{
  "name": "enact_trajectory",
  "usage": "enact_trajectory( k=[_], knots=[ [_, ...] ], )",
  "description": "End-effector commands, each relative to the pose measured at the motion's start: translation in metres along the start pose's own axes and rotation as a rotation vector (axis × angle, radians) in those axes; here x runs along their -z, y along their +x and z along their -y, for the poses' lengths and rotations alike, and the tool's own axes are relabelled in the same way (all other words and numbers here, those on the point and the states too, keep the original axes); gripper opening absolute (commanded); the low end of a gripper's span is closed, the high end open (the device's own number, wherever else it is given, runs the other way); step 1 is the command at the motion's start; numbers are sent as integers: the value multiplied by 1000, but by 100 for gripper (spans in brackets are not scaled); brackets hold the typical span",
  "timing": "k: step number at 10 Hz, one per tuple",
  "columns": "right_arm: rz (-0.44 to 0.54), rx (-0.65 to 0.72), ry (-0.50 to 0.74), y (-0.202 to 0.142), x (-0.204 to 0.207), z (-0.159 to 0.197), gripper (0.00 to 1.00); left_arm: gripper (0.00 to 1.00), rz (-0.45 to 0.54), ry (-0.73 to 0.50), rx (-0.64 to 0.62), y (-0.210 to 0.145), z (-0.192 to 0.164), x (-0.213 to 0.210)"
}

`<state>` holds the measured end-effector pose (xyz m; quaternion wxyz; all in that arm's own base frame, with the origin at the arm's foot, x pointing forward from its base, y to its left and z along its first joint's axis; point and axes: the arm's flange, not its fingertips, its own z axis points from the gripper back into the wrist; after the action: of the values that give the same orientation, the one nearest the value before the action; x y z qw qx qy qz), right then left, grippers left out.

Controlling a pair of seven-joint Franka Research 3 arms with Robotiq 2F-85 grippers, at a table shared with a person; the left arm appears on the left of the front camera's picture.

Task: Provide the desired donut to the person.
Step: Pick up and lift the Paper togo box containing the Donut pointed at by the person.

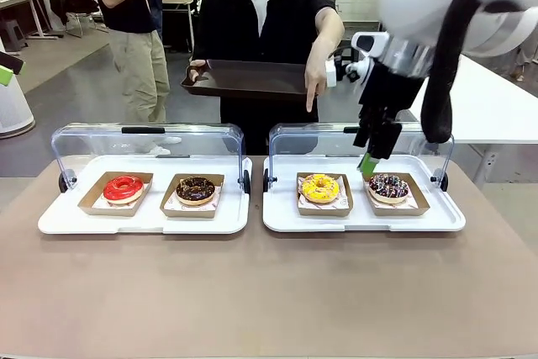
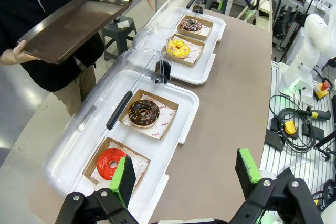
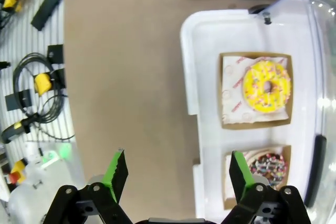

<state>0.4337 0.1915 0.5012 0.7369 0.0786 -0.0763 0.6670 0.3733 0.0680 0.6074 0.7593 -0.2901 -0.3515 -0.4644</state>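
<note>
**Donut handoff: both tools spread wide, nothing in either one**

So the person [image 1: 261,23] in the black shirt is at 12 o'clock across the tabletop [image 1: 269,292]. One hand holds a dark serving tray [image 1: 244,79]. The pointing hand [image 1: 317,73] has its index finger aimed straight down toward 6 o'clock.

In the front view the yellow donut [image 1: 320,187] sits right below that fingertip. It's in its cardboard box on the right white tray [image 1: 361,218], with the clear lid [image 1: 294,136] flipped up behind it. The sprinkled chocolate donut [image 1: 388,187] is at its 3 o'clock on the same tray. Over at 9 o'clock the left white tray [image 1: 143,220] carries a red donut [image 1: 123,187] and a lightly sprinkled chocolate donut [image 1: 196,189], each in its own box.

The right tool [image 3: 178,170] hangs fingers-down over the right tray, jaws wide and empty. From the front its green pad shows at about 11 o'clock of the sprinkled chocolate donut, between the two boxes. In its own wrist view one pad overlaps that donut's box and the other sits over bare tabletop, with the yellow donut up at roughly 1 o'clock.

The left tool [image 2: 186,169] is wide and empty too, up above the near end of the left tray. The red donut is just beside one of its pads.
</note>
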Motion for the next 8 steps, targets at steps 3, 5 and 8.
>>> enact_trajectory(
  k=[3,5,8],
  knots=[
    [-94,-26,-45,3,46,33,100,100,18,-6,2,1,1,0],
    [-102,-15,-13,-4,65,39,100,100,18,-6,2,1,1,0],
    [-88,-19,4,-7,68,36,100,100,18,-6,2,1,1,0]
  ],
)
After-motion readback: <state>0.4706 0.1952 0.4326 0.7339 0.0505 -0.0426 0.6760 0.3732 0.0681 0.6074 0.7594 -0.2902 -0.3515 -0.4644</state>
